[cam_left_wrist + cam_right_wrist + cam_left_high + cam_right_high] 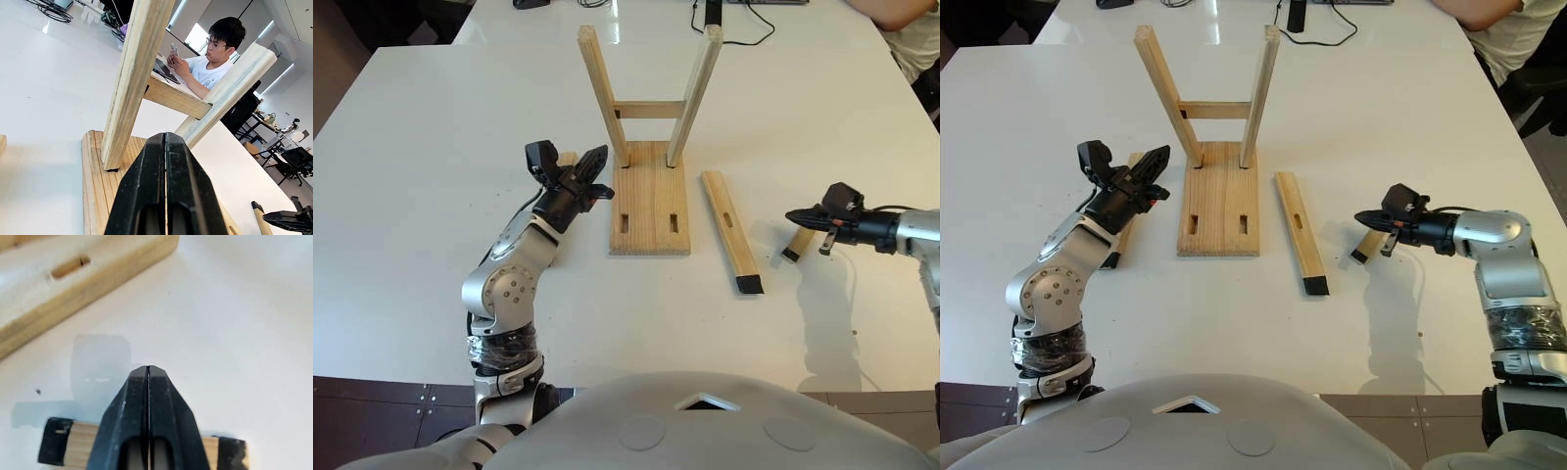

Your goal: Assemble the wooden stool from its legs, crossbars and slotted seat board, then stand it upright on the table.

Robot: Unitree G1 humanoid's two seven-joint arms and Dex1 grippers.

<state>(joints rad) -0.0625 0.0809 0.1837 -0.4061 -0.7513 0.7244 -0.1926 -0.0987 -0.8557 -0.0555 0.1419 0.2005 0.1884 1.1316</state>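
Note:
The slotted seat board (649, 211) lies flat on the white table. Two legs (603, 93) (695, 93) stand in its far slots, joined by a crossbar (649, 109); the two near slots are bare. A loose slotted leg (731, 230) with a black tip lies right of the board. Another leg (1126, 220) lies left of it, partly under my left arm. My left gripper (600, 155) is shut and holds nothing, hovering close to the board's far left corner. My right gripper (148, 368) is shut and holds nothing, just above a short black-ended piece (800, 242).
Cables (744, 29) and dark devices lie along the table's far edge. A person sits at the far right corner (911, 24). Bare table surface (421, 147) spreads to the left and near the front edge.

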